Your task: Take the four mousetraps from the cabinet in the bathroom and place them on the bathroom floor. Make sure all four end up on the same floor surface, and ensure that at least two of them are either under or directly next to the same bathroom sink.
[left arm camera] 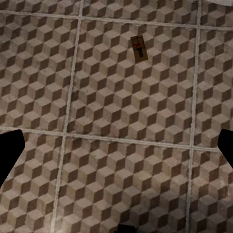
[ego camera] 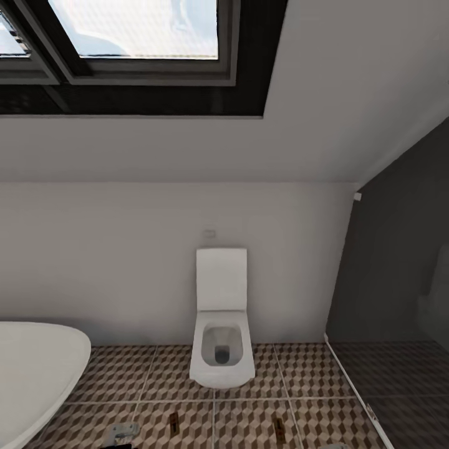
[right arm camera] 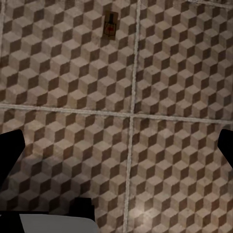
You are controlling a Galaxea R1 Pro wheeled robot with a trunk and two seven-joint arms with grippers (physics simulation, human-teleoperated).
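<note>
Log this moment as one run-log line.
mousetraps: two on bathroom floor, left one, right one | toilet ahead | grippers: open, empty

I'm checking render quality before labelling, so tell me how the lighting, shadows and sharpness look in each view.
Head view: even, soft light, bright window, slightly blurred toilet. Left wrist view: evenly lit floor tiles, small soft mousetrap. Right wrist view: mousetrap is dim, with a dark shadow across the lower tiles.
</note>
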